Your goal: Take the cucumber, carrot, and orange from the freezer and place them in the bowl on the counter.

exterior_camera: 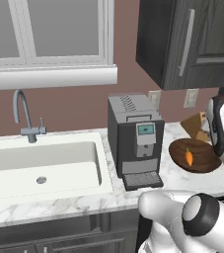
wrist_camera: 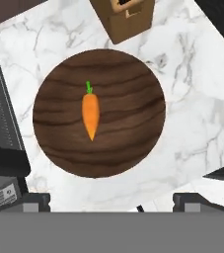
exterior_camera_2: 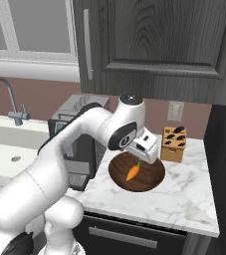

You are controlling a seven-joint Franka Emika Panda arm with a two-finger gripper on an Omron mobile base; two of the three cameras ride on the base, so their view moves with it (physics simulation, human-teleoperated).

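The carrot (wrist_camera: pixel 90 113) lies loose in the middle of the dark wooden bowl (wrist_camera: pixel 128 123), green top toward the knife block. From the base views the carrot (exterior_camera_2: pixel 132 172) (exterior_camera: pixel 189 157) rests in the bowl (exterior_camera_2: pixel 150 177) (exterior_camera: pixel 205 154) on the marble counter (exterior_camera_2: pixel 184 199). My gripper (wrist_camera: pixel 112 201) hangs straight above the bowl, open and empty, with its fingertips (wrist_camera: pixel 34 200) spread wide. In the right base view the hand (exterior_camera_2: pixel 145 147) sits just over the bowl's far rim. The cucumber, the orange and the freezer are out of view.
A tan knife block (exterior_camera_2: pixel 174 143) (wrist_camera: pixel 126 17) stands behind the bowl. A grey coffee machine (exterior_camera: pixel 135 138) stands to the bowl's left, then the sink (exterior_camera: pixel 44 168) with its faucet (exterior_camera: pixel 22 116). Dark wall cabinets (exterior_camera_2: pixel 149 40) hang overhead.
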